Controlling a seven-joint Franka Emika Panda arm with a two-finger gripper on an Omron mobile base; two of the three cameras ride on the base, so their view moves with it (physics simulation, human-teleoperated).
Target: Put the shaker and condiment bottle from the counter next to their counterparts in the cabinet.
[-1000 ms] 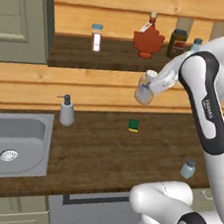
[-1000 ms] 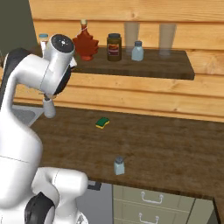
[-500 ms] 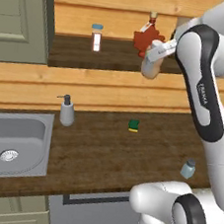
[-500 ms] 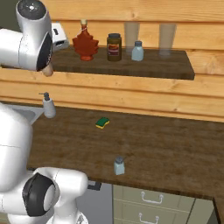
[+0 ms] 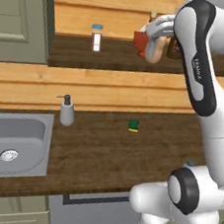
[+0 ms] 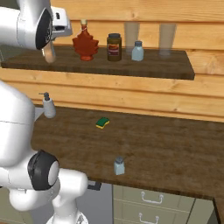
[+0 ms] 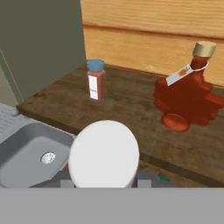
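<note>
Condiment bottle [image 5: 154, 50] above cabinet [image 5: 115, 60] shelf.

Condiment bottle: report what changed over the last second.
The gripper has carried the condiment bottle up from above the counter to shelf height, beside the red maple-leaf bottle. It stays gripped. The shaker on the counter and the shelf items have not moved.

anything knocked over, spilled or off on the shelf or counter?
Nothing stands out. The red maple-leaf bottle, dark brown jar and shaker stand upright on the cabinet shelf; the second shaker is upright on the counter. No spills.
</note>
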